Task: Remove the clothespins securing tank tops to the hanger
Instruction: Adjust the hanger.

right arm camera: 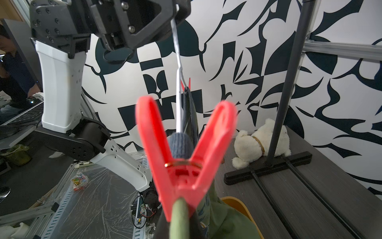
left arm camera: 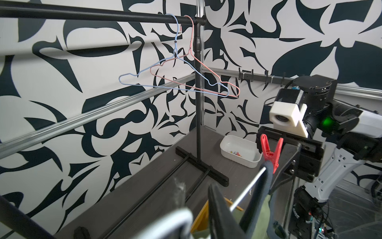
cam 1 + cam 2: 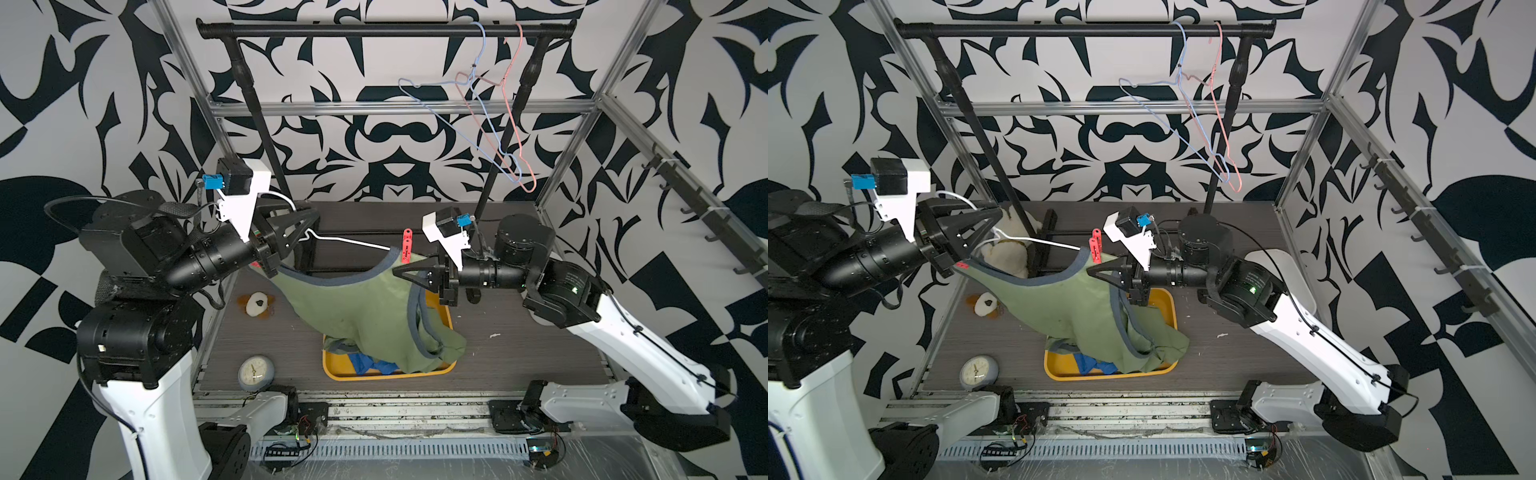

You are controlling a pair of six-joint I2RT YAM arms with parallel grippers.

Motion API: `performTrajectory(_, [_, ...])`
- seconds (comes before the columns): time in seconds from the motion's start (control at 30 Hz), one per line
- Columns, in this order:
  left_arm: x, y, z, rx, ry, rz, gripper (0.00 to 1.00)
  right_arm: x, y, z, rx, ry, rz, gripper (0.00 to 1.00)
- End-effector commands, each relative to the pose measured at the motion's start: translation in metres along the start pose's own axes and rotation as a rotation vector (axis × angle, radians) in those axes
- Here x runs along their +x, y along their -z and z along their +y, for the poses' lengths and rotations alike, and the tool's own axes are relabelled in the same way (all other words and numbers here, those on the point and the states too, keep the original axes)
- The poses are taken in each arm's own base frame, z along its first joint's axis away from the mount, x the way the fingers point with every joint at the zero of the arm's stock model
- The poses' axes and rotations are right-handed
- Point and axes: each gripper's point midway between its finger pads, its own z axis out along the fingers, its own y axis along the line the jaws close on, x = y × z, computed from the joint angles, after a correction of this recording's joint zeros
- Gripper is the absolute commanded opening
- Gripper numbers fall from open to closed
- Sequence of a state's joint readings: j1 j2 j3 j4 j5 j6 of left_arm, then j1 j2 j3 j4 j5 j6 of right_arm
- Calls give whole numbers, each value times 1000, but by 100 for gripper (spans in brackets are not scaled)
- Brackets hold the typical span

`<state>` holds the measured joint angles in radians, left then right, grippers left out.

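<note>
I count two red plastic clothespins on the white wire hanger (image 3: pixel 353 242): the near clothespin (image 3: pixel 407 246) standing by the right gripper (image 3: pixel 397 272), the far clothespin (image 3: pixel 961 264) a sliver beside the left gripper (image 3: pixel 311 222); three tank tops, the grey-trimmed olive-green top (image 3: pixel 353 307) hanging, an olive top (image 3: pixel 338 345) and a blue top (image 3: pixel 372 363) crumpled (mostly buried) in the yellow tray (image 3: pixel 440 311). Left jaws clench the hanger's neck; right jaws pinch olive cloth under the near clothespin.
</note>
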<state>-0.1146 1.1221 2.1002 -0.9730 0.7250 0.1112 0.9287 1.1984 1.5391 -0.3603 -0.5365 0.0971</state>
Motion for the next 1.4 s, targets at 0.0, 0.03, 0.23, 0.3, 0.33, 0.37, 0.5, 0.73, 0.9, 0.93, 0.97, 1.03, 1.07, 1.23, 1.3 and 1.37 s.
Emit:
performTrajectory(0.0, [-4, 0, 1, -3, 27, -20, 10, -21, 4, 6, -18, 59, -84, 0])
performTrajectory(0.03, [-3, 0, 3, -13, 32, -21, 5, -19, 2, 5, -18, 56, -79, 0])
performTrajectory(0.23, [11, -5, 14, -49, 58, 12, 0, -6, -5, -3, -2, 49, -41, 18])
performTrajectory(0.3, [20, -7, 18, -62, 56, 35, 0, 0, -7, -8, 15, 46, -18, 29])
performTrajectory(0.33, [23, -7, 20, -77, 48, 46, 0, 2, -7, -10, 31, 48, -9, 33])
performTrajectory(0.37, [25, -6, 23, -97, 39, 55, 0, 4, -6, -14, 51, 49, 0, 37])
performTrajectory(0.5, [30, -3, 25, -123, 9, 80, 0, 9, 0, -24, 90, 40, 20, 44])
performTrajectory(0.73, [47, -7, 19, -67, 6, 130, 0, 1, 22, -29, 114, 55, -7, 50])
performTrajectory(0.9, [59, -11, 11, -2, 16, 160, 0, -5, 24, -46, 119, 36, -17, 51])
performTrajectory(0.93, [61, -12, 10, 11, 20, 163, 0, -7, 24, -48, 102, 27, -22, 51])
performTrajectory(0.97, [61, -12, 9, 18, 21, 165, 0, -8, 22, -51, 81, 12, -24, 51])
performTrajectory(1.03, [62, -13, 8, 27, 25, 167, 0, -10, 19, -54, 34, -17, -27, 51])
performTrajectory(1.07, [62, -13, 7, 29, 23, 167, 0, -11, 18, -53, -5, -33, -34, 51])
performTrajectory(1.23, [64, -13, 9, 26, 26, 174, 0, -4, 16, -51, -63, -64, -24, 52])
performTrajectory(1.3, [64, -13, 10, 19, 21, 175, 0, -3, 18, -50, -64, -67, -25, 52])
performTrajectory(1.37, [66, -14, 12, 9, 20, 183, 0, -4, 24, -51, -36, -68, -34, 54])
